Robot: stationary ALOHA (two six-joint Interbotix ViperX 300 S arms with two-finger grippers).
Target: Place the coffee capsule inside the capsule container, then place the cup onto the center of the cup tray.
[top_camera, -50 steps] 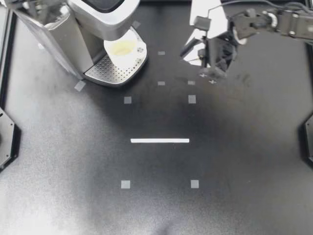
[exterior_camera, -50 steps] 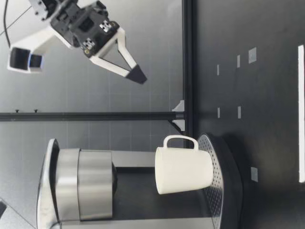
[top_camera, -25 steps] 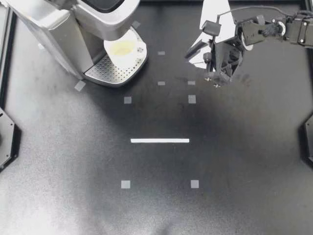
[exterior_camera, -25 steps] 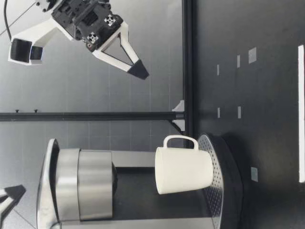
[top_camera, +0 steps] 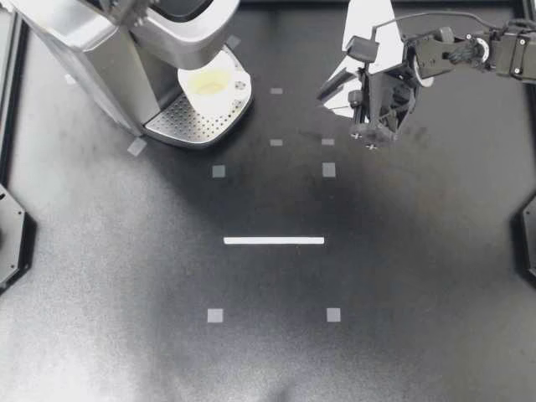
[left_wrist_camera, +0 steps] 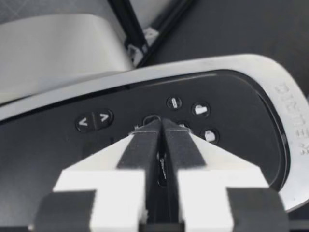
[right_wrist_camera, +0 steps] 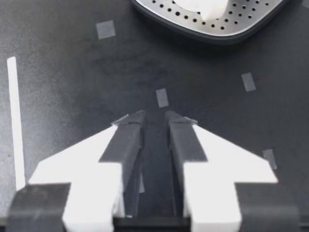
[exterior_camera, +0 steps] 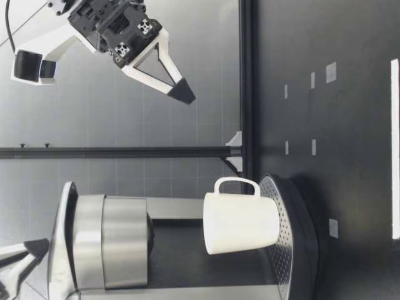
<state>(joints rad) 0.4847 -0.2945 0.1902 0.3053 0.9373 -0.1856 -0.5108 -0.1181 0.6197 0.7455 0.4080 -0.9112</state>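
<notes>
1. The cup is partly hidden from above by the head of the coffee machine. The machine itself is cut off at the bench's far-left corner.
2. The cup is seen to be white and upright, its loop handle turned toward the bench's right edge. Its inside looks pale yellow.
3. The cup is set on the perforated cup tray, beneath the machine's head. What it contains cannot be told.
4. Left gripper: jaws closed and empty, positioned just over the button panel.
5. Right gripper: jaws all but closed, with a thin gap and nothing gripped. It is raised well above the bench near the far edge.
</notes>
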